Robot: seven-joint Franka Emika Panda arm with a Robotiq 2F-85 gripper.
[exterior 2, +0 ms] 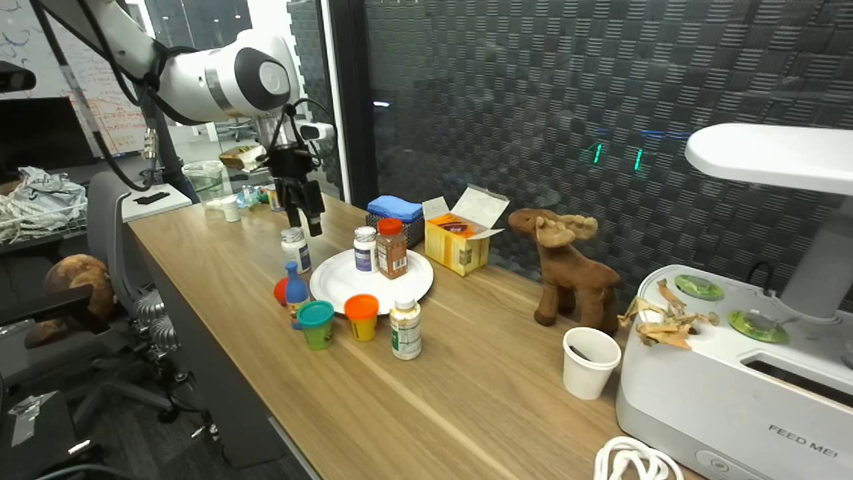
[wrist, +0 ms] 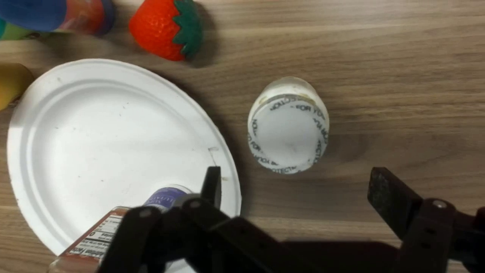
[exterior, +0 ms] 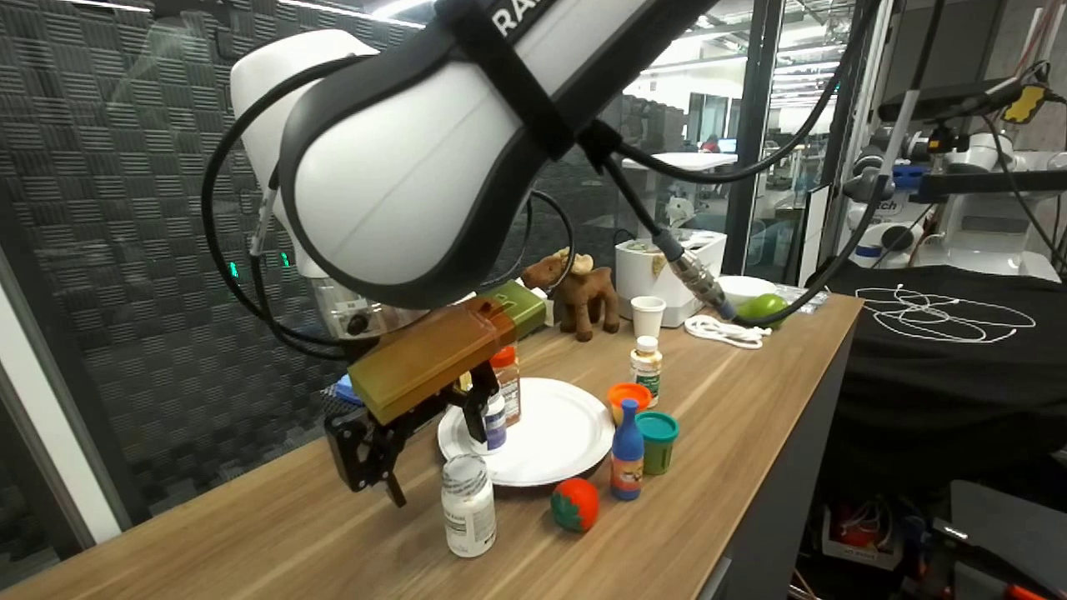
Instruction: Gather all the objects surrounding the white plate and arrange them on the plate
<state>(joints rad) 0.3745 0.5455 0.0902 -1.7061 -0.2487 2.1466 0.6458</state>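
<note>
The white plate [exterior: 558, 442] holds a purple-labelled white bottle [exterior 2: 365, 250] and a red-lidded brown jar [exterior 2: 392, 250], both upright. An uncapped-looking white bottle [exterior: 468, 508] with a printed seal stands on the table beside the plate; it also shows in the wrist view [wrist: 288, 132]. Round the plate are a strawberry [exterior: 575, 504], a blue bottle [exterior: 628, 454], a teal-lidded tub [exterior: 657, 442], an orange-lidded tub [exterior 2: 362, 317] and a white-capped bottle [exterior 2: 406, 330]. My gripper [wrist: 295, 170] is open and empty, above the table near the sealed bottle, with one finger over the plate's edge.
A yellow open box [exterior 2: 458, 243] and a dark basket with blue cloth [exterior 2: 396, 210] stand behind the plate. A brown plush moose [exterior 2: 573, 273], a paper cup [exterior 2: 590, 363], a white planter [exterior 2: 720, 387] and a white cable [exterior 2: 636, 460] lie farther along the table.
</note>
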